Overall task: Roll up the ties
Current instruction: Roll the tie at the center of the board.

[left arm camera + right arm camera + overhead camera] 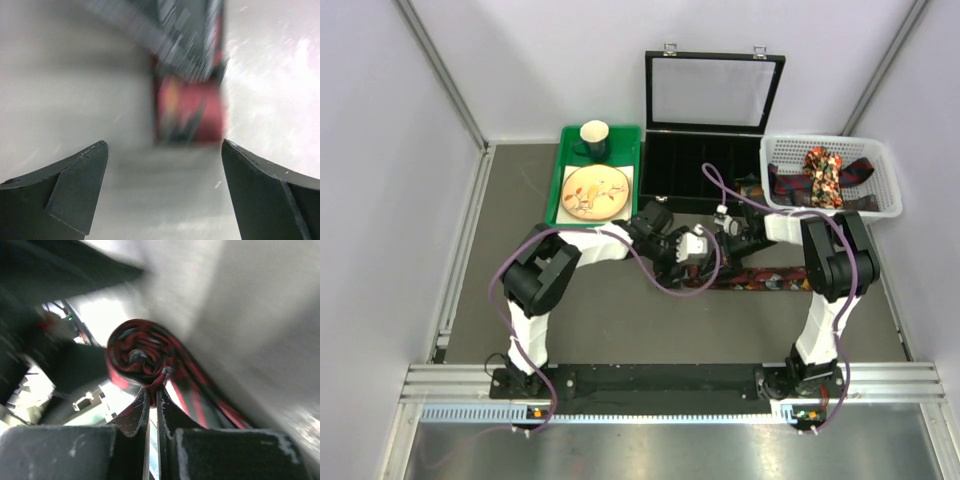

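At the back left of the table point(600, 320), a green tray point(554, 195) carries a cup point(594, 138) and a plate point(595, 191). Just beside it stands a black case point(705, 170) with its lid up. In the middle, the left gripper point(164, 145) hangs with its jaws spread wide and holds nothing; blurred red fabric lies ahead of it. The striped tie point(765, 279) lies on the table, its flat length running rightward from where the two arms meet. The right gripper point(153, 389) is pinched closed on the tie's rolled end — a tight dark-and-red coil at its fingertips. At the far right, a white basket point(885, 170) holds more ties point(820, 175) — one of them bright and floral.
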{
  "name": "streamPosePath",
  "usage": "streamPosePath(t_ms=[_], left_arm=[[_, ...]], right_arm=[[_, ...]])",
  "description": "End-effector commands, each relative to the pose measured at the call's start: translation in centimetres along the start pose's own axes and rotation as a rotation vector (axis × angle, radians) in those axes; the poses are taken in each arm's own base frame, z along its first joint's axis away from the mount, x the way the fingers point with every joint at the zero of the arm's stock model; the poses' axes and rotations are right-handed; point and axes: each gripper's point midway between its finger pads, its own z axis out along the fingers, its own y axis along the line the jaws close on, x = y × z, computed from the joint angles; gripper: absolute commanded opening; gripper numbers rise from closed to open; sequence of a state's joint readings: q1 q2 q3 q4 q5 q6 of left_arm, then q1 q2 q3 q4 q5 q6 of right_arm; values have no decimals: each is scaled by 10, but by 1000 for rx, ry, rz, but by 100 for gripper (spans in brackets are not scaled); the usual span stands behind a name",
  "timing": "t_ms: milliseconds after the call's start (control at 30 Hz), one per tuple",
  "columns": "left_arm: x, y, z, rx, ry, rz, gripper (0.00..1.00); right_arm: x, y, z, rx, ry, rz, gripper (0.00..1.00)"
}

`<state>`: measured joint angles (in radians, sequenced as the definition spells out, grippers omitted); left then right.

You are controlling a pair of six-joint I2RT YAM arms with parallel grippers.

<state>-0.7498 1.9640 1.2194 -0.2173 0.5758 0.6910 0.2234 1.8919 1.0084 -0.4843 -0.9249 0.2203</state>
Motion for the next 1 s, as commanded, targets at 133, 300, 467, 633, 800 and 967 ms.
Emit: streamPosePath(t_ms=[133, 300, 467, 633, 800, 967], left_arm=[[-20, 26, -48, -31, -225, -125, 99], [-43, 72, -98, -238, -299, 3, 99], [-36, 76, -90, -192, -275, -85, 99], [-37, 38, -65, 65, -356, -86, 99], [-61, 15, -37, 42, -524, -14, 99], [-79, 19, -15, 3, -614, 18, 95]], right_arm=[[-1, -63, -4, 257, -19, 13, 0], [1, -65, -5, 273, -5, 3, 0], [6, -66, -5, 270, 12, -2, 0], [6, -68, -2, 262, 16, 1, 0], [6, -70, -2, 267, 23, 5, 0], [4, -69, -2, 262, 29, 4, 0]])
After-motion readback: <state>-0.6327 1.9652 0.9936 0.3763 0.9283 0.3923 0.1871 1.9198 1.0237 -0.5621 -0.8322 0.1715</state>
